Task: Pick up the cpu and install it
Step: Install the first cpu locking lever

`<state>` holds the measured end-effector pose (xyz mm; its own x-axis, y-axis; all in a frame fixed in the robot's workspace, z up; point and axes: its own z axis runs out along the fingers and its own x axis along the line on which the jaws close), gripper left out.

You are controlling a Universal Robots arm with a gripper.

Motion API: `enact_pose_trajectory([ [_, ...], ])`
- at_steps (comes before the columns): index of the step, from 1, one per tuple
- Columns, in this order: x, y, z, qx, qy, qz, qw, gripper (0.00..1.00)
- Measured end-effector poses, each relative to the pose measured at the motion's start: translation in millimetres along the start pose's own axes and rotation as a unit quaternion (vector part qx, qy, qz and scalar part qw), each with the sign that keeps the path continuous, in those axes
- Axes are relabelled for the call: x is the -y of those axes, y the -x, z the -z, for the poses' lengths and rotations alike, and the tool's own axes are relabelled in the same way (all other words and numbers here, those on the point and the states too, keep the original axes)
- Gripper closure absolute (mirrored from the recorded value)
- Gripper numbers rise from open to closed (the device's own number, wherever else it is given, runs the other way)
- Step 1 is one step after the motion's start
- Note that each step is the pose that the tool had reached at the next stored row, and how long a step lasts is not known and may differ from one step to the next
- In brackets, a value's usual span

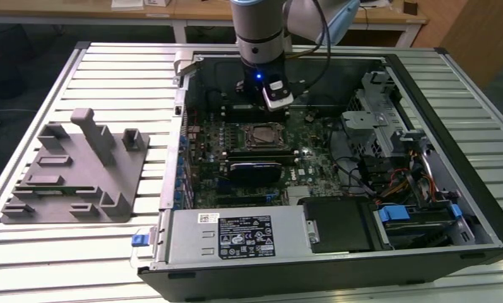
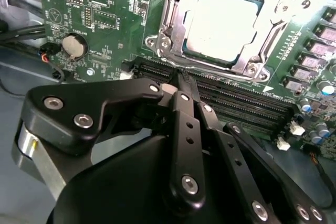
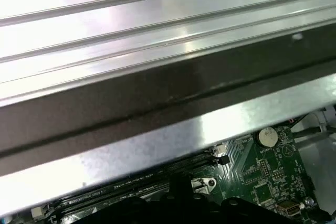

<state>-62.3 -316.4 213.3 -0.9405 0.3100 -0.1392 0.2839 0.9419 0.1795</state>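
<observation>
Slatted metal table [image 1: 66,252] carries computer case [image 1: 336,268] and grey fixture tray [image 1: 70,173].

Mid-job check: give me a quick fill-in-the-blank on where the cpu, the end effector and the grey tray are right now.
1. The cpu lies in the metal-framed ___ on the motherboard.
2. The end effector hangs over the motherboard holding ___.
3. The grey tray lies outside the computer case, on the exterior view's ___.

Missing words: socket; nothing; left.
</observation>
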Motion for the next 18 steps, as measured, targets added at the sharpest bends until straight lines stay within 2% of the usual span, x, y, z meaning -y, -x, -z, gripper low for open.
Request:
enact_pose_trajectory([
  [5,0.0,0.2,0.0,-0.0007,-0.0002,0.000,1.0000,0.89],
  [6,0.0,0.5,-0.1,-0.0035,-0.0012,0.000,1.0000,0.89],
  [10,2.3,3.7,-0.2,-0.0207,-0.0073,-0.003,0.9998,0.89],
  [16,11.3,11.2,0.2,-0.0341,-0.0116,-0.005,0.9993,0.89],
  [18,12.3,13.2,-0.1,-0.0405,-0.0140,-0.005,0.9991,0.89],
])
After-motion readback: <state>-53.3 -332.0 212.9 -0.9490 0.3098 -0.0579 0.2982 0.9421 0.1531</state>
